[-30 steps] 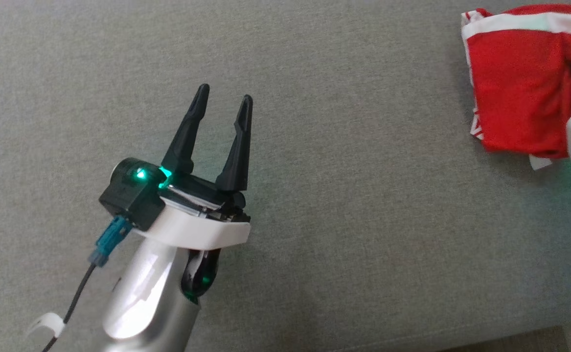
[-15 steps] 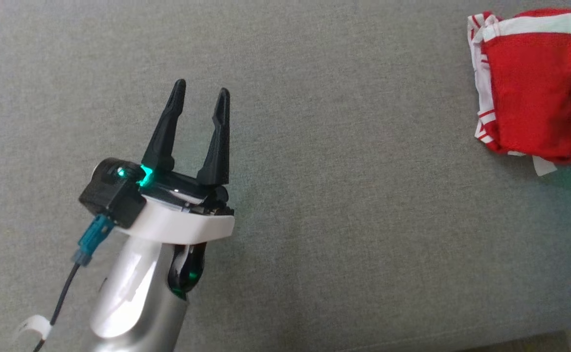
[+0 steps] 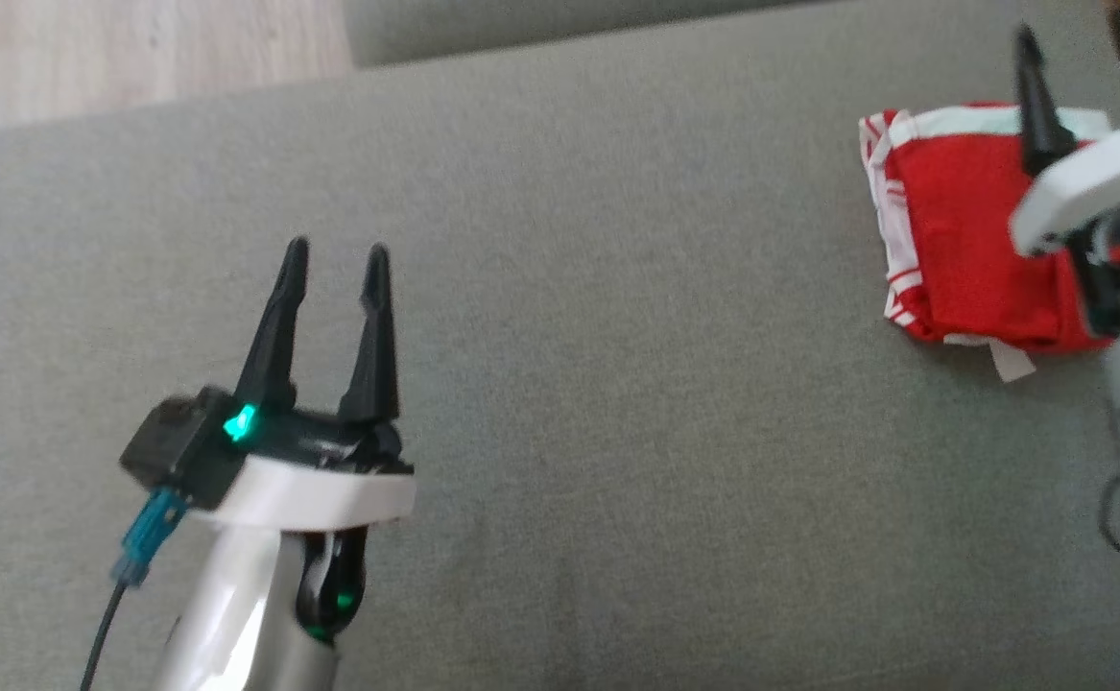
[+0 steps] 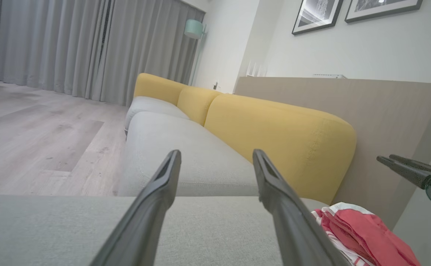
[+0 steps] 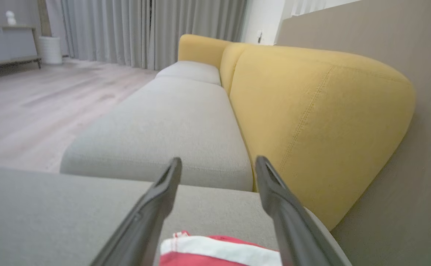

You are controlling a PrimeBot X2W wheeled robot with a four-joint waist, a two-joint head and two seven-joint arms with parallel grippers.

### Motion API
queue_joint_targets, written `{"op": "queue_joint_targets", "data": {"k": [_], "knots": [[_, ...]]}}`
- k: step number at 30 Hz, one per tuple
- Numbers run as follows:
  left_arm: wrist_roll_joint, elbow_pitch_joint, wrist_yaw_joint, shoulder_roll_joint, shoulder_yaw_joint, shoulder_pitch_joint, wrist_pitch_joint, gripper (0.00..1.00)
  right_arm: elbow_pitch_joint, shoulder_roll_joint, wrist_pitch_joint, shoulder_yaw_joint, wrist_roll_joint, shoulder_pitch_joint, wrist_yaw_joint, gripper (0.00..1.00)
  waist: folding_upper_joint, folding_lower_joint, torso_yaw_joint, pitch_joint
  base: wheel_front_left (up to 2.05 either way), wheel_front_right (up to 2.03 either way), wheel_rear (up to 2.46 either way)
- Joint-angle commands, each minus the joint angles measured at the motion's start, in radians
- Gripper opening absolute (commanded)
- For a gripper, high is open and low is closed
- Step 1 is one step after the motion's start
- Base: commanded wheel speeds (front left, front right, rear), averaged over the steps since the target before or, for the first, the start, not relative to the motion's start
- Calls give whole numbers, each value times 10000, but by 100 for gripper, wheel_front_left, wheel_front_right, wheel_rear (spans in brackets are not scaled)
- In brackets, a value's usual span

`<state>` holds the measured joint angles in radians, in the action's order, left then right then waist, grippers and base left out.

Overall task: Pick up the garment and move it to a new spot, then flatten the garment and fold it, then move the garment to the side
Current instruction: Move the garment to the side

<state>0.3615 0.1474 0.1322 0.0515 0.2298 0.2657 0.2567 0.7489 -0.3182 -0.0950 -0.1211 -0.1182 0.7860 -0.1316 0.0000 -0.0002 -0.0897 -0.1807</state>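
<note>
— Where is the garment (image 3: 953,230) just now?
— On the grey sofa seat (image 3: 617,403), far over on the robot's right. It lies as a folded red bundle with white bands along its far edge and its left side. A small white tag pokes out at its near edge.
— Does the right hand (image 3: 1078,29) have hold of it?
— No. Its two dark fingers stand wide apart with nothing between them. The hand hangs over the bundle's right part, and the fingertips reach past the far white band, over bare cushion. Whether the wrist brushes the cloth, I can't tell.
— And the left hand (image 3: 337,250)?
— Well apart from the garment, over the bare middle of the seat. It's spread wide too and empty, fingers pointing away from the robot.
— What's around it all?
— A yellow backrest (image 5: 311,111) runs along the right of the sofa, wooden floor (image 3: 137,48) shows beyond the seat's far edge, and grey curtains (image 4: 71,48) hang at the end of the room.
</note>
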Motion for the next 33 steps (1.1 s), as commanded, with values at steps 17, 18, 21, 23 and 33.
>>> {"op": "queue_joint_targets", "data": {"k": [17,18,21,23,33], "knots": [[-73,-361,-15,1,-1160,-1895,51,100,-4172,2620,-966,373,-975,-4744,9,100,0,2,896,1833,0,0,0],[-48,-393,-15,-2,-1168,-1991,51,100,-4204,2645,-1065,379,-955,-5082,9,100,0,2,925,1869,0,0,0],[-158,-353,-15,-7,-1244,-2265,51,100,-4379,2671,-1354,193,-934,-5929,9,100,0,2,991,1932,0,0,0],[-175,-336,-15,-8,-1278,-2340,51,100,-4424,2673,-1427,149,-1149,-6168,9,100,0,2,1000,1946,0,0,0],[-185,-369,-15,-11,-1153,-2554,51,100,-4659,2678,-1642,-10,-1460,-6716,9,100,0,2,948,1957,0,0,0]]}}
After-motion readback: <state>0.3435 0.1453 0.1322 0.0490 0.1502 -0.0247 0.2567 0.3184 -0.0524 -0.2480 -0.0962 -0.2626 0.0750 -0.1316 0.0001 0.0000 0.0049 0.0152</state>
